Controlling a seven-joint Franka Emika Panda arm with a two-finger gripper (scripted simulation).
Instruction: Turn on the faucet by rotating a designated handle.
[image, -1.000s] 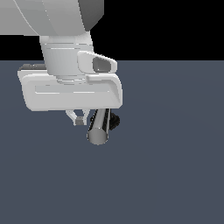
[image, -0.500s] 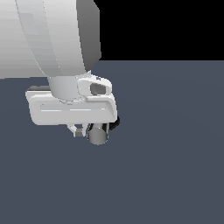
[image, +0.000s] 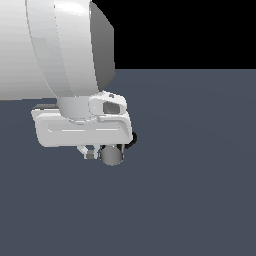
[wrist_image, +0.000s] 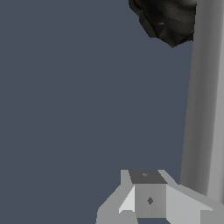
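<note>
The big white arm (image: 55, 50) eats up the upper left of the exterior view, dropping down into a flat white hand block (image: 82, 129) that hangs just over the dark grey-blue desk (image: 200, 175).

Under that block sits the claw (image: 100, 151). Two short grey fingers show there, tips together, and the wrist view also gives both fingers. So the claw isn't standing open. Nothing shows it clamped on anything either.

The faucet (image: 131, 139) is mostly buried behind the hand block. In the exterior view only a sliver of black peeks out past the block's edge, on the exterior view's right. The wrist view shows more of it: a lumpy black round piece (wrist_image: 168, 19) well out ahead of the fingers.

The handle (image: 112, 155) pokes out right below the block, its flat round end facing the camera, just beside the visible fingers. In the wrist view the handle (wrist_image: 203, 100) runs as a long shiny silver bar from the black piece back alongside the fingers. It looks pressed right up against the fingers' side, or very nearly; true contact is hard to call.
</note>
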